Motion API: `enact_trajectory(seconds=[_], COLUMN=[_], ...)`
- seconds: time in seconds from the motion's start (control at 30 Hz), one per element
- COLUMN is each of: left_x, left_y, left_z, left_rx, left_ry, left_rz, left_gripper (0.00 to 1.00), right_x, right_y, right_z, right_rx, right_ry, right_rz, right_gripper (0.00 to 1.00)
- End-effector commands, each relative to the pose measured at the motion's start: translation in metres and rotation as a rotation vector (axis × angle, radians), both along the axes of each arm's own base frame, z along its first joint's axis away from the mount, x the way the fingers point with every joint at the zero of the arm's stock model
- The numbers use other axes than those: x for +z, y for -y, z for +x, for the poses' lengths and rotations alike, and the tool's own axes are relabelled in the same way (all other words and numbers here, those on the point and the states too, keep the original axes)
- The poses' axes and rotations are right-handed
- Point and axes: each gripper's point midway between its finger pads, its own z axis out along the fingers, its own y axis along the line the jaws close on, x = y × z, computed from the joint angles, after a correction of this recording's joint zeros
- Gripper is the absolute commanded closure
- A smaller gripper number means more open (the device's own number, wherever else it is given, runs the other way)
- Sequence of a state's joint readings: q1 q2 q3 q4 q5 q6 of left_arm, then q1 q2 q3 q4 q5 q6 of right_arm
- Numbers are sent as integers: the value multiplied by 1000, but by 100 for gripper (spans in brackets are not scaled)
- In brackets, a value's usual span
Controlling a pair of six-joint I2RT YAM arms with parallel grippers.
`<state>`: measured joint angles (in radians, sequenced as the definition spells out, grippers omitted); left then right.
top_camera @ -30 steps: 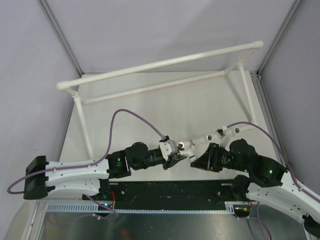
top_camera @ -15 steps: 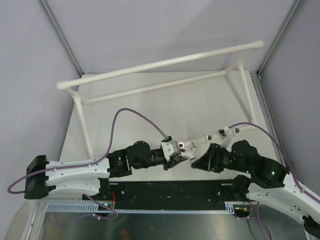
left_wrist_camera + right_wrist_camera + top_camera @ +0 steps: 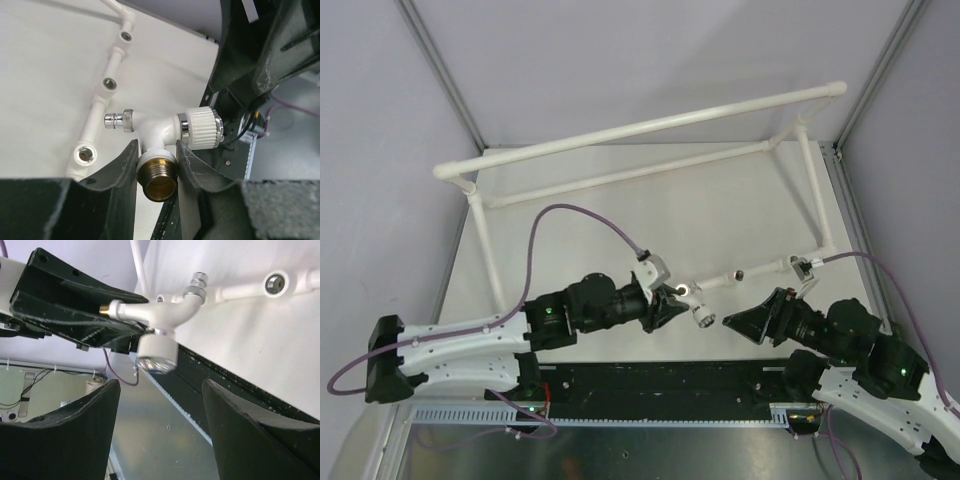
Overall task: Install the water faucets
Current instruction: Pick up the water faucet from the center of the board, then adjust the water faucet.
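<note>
top external view has the faucet (image 3: 694, 297) held over the table (image 3: 620, 220), close to the middle of its near edge and near the middle of the long pipe (image 3: 760, 268) that carries the sockets (image 3: 84, 155). left gripper (image 3: 667, 308) is clenched on it: its wrist view shows both fingers (image 3: 121, 170) pressed on the white neck just above the brass end (image 3: 157, 181), which points back at that arm's own camera and away from the pipe. the faucet's long axis runs from the brass end out to the chrome spout (image 3: 116, 120), roughly in line with the left arm, while the knob (image 3: 202, 129) sticks out sideways toward the right arm. right gripper (image 3: 730, 321) is released, jaws spread wide with nothing between them, facing the knob from near by without touching it. the nearest socket sits just beside the spout and its hole seems to open upward, so i judge the thread must be swung round to face it. the left fingers so close to the thread may crowd that socket. the tall frame (image 3: 640, 128) along the far edge stands well apart, out of the way.
</note>
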<state>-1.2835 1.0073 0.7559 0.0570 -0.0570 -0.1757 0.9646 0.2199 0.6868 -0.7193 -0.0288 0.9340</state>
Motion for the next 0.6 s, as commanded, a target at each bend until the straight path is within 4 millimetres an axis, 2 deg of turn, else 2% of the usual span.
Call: enact_trajectory(seconds=[0.0, 0.1, 0.2, 0.3, 0.43, 0.57], left_x=[42, 54, 57, 62, 80, 100], left_y=[-19, -23, -27, -31, -33, -35], left_z=[15, 8, 4, 6, -3, -12], left_rx=[93, 5, -70, -63, -102, -132], left_ry=[-116, -211, -278, -327, -379, -465], left_rz=[-189, -278, -329, -361, -405, -457], left_gripper=[100, 99, 92, 99, 100, 100], right_x=[28, 37, 39, 39, 41, 53], right_y=[21, 33, 39, 38, 36, 29], right_z=[13, 22, 31, 40, 52, 57], right_rx=[-94, -148, -181, -187, -182, -145], right_ry=[155, 236, 306, 367, 482, 634], right_rz=[21, -5, -61, -125, -218, -248], right_gripper=[29, 32, 34, 36, 37, 34])
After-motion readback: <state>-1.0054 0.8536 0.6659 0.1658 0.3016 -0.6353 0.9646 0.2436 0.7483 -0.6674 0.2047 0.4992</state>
